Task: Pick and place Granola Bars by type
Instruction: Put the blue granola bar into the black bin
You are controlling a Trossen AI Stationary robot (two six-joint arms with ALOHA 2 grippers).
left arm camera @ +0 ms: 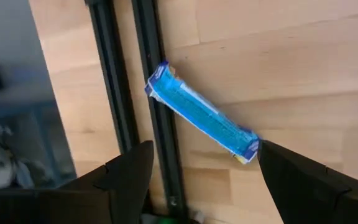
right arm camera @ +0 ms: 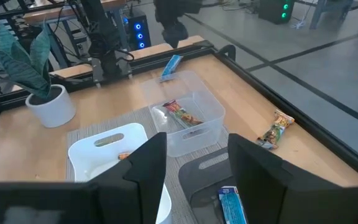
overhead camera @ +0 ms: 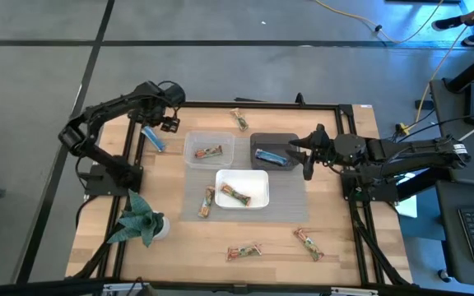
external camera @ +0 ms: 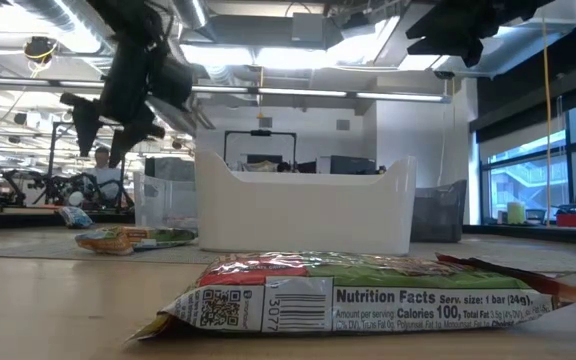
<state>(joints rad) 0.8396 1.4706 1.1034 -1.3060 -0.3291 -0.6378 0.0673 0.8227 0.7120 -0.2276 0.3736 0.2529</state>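
A blue granola bar (overhead camera: 153, 137) lies flat at the table's far left, one end over the black rail (left arm camera: 160, 112). My left gripper (left arm camera: 204, 180) hangs open above this blue bar (left arm camera: 201, 115), pointing steeply down, touching nothing. A second blue bar (overhead camera: 276, 156) lies in the dark tub (overhead camera: 263, 140). Tan bars lie in the clear tub (overhead camera: 210, 150) and the white tub (overhead camera: 257, 177). My right gripper (right arm camera: 194, 168) hovers open at the dark tub's right side, nothing between its fingers.
Loose tan bars lie at the far edge (overhead camera: 239, 119), left of the white tub (overhead camera: 207, 201), and near the front (overhead camera: 244, 252) (overhead camera: 309, 243). A green paper plant (overhead camera: 141, 220) in a white pot stands at the front left. Black rails frame the table.
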